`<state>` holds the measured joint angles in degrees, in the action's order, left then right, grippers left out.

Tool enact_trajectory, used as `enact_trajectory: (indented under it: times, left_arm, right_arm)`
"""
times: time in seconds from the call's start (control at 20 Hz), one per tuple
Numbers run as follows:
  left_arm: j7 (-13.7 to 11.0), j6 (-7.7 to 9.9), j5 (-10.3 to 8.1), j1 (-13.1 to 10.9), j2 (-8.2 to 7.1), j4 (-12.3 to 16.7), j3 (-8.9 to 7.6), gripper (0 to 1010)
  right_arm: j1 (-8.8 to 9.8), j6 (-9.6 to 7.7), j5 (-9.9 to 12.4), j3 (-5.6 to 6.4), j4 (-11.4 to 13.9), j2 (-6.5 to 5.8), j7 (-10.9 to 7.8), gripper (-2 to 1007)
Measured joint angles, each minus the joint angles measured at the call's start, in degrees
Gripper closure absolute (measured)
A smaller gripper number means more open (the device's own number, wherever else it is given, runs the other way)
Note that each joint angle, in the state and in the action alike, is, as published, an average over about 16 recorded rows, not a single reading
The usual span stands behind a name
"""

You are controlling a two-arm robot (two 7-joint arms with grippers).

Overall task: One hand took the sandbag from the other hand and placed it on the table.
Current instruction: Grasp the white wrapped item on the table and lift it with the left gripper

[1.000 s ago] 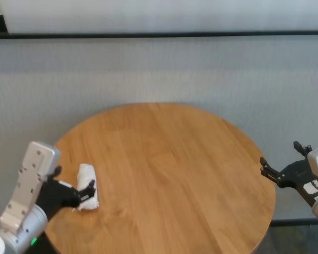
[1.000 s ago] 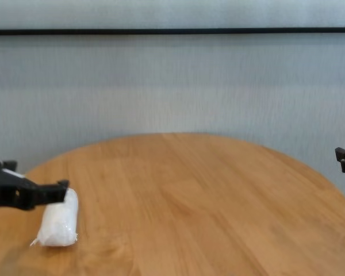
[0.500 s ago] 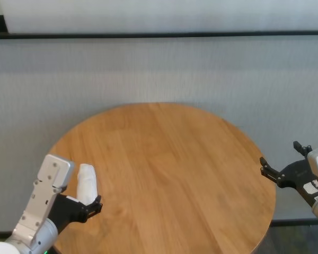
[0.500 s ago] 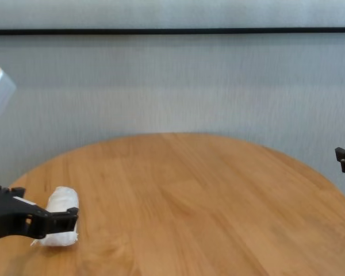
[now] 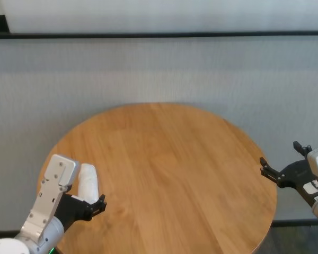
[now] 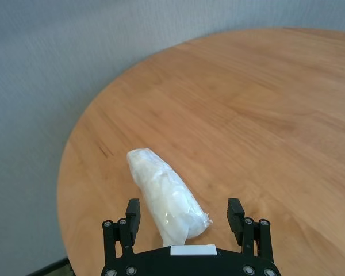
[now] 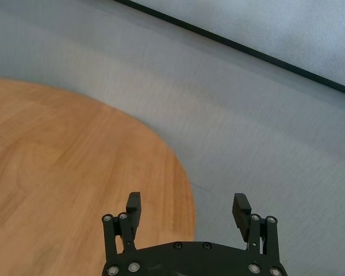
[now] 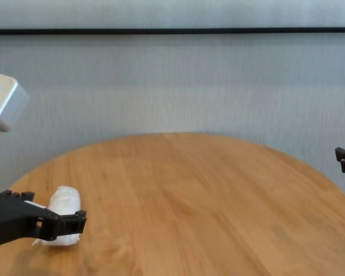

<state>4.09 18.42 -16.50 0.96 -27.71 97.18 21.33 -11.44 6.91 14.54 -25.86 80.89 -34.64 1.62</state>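
Your sandbag (image 6: 164,195) lies flat on the counter (image 5: 169,169) near its left edge, resting on its long side, and it looks about to be picked up. The left tool (image 6: 187,215) hangs just over the bag's near end with its fingers apart and not touching it, a stance that suits coming down to grasp it. Your right tool (image 7: 187,213) sits parked off the counter's right rim, fingers spread, holding nothing.
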Motion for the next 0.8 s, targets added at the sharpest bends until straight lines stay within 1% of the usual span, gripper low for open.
enact_trajectory:
  times: [0.35, 0.8]
  left_arm:
    - [-1.43, -1.23, 0.99, 1.58, 1.06, -3.17, -0.1, 10]
    - [-3.43, -2.95, 2.09, 3.24, 2.03, -6.4, -0.35, 10]
  right_arm:
    - [0.0, 0.0, 0.0, 0.0, 0.0, 0.0, 0.0, 0]
    - [0.0, 0.0, 0.0, 0.0, 0.0, 0.0, 0.0, 0]
